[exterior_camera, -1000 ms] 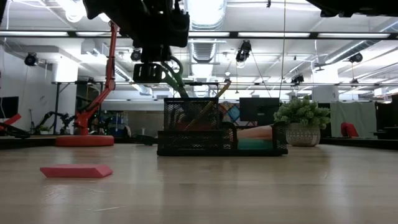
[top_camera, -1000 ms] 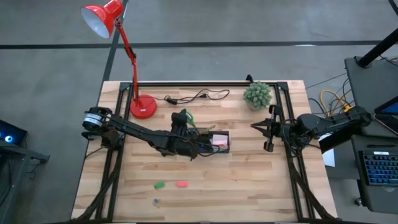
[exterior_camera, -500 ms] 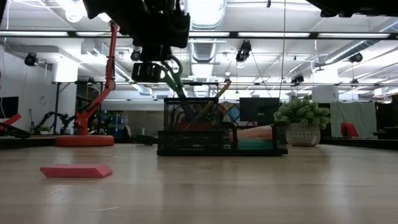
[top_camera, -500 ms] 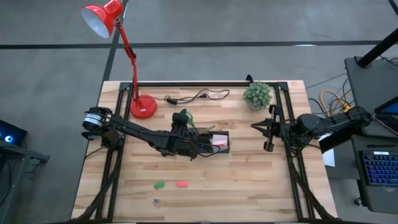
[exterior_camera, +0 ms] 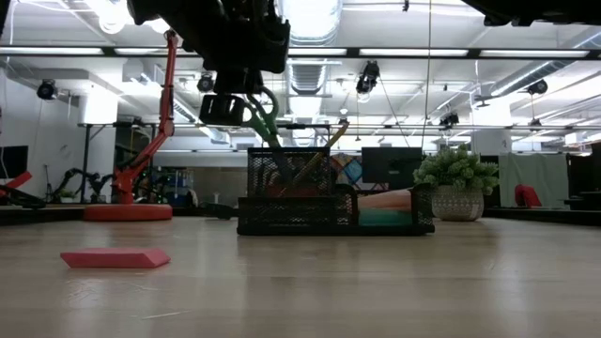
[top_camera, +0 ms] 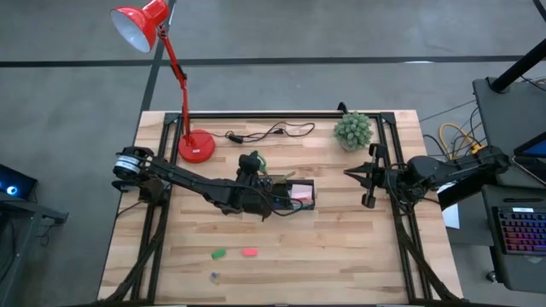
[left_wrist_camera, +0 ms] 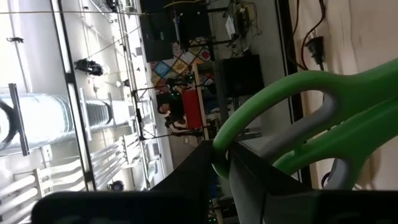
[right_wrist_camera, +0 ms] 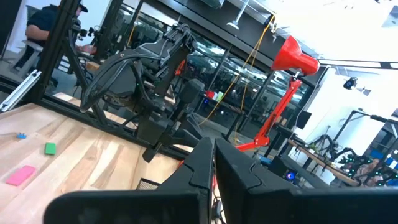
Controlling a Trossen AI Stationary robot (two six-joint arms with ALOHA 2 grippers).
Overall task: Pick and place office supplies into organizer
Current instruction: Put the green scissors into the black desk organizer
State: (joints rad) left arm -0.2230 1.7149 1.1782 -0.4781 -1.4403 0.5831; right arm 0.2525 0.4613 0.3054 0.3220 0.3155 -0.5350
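My left gripper (top_camera: pixel 250 164) (exterior_camera: pixel 228 105) hangs above the left compartment of the black mesh organizer (top_camera: pixel 300 205) (exterior_camera: pixel 394 223), shut on the green-handled scissors (top_camera: pixel 258 159) (exterior_camera: pixel 264 115). In the organizer are a slanting yellow pencil (exterior_camera: pixel 315 161), a pink sticky-note pad (top_camera: pixel 301 194) and something teal (exterior_camera: pixel 383 217). Small green (top_camera: pixel 219 253), red (top_camera: pixel 249 251) (exterior_camera: pixel 115 257) and blue (top_camera: pixel 213 275) pieces lie on the near part of the table. My right gripper (top_camera: pixel 368 183) (right_wrist_camera: pixel 213 163) waits shut at the table's right side. My left gripper (left_wrist_camera: pixel 225 157) pinches one loop of the scissors' green handle (left_wrist_camera: pixel 255 117) between its two fingers (left_wrist_camera: pixel 202 163). The fingers come nearly level from the side. The scissors hang tilted below them, blades slanting down into the organizer's left compartment (exterior_camera: pixel 286 178).
A red lamp's base (top_camera: pixel 196 147) (exterior_camera: pixel 127 212) stands at the far left, with a black cable (top_camera: pixel 266 132) beside it. A small green plant (top_camera: pixel 353 130) (exterior_camera: pixel 457 183) sits at the far right. Bare wood lies in front of the organizer.
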